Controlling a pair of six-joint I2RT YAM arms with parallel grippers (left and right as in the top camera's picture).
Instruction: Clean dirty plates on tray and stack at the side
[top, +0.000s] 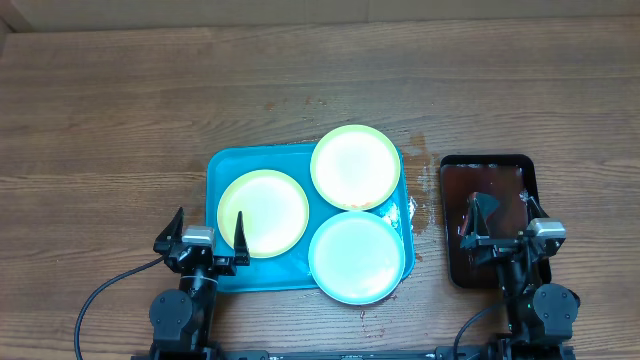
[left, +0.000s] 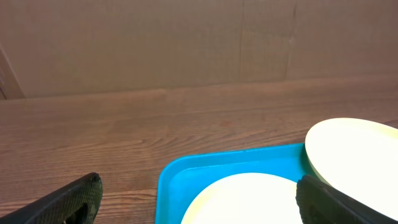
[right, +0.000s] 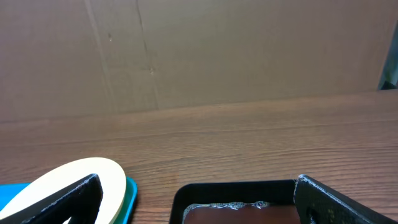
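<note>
The turquoise tray (top: 228, 165) lies at the table's middle front and holds three plates. A yellow-green plate (top: 263, 212) is on its left, a second yellow-green plate (top: 355, 167) overhangs its far right corner, and a light blue plate (top: 357, 256) overhangs its near right corner. Glare washes out their faces. My left gripper (top: 208, 228) is open at the tray's near left edge, its fingers straddling the tray rim (left: 186, 174) and the left plate (left: 249, 199). My right gripper (top: 503, 212) is open above a black tray (top: 490, 165), holding nothing.
The black tray (right: 236, 190) right of the turquoise one holds brownish liquid. Wet spots (top: 418, 195) mark the wood between the two trays. A cardboard wall (left: 186, 43) stands behind the table. Bare wood stretches to the left and far side.
</note>
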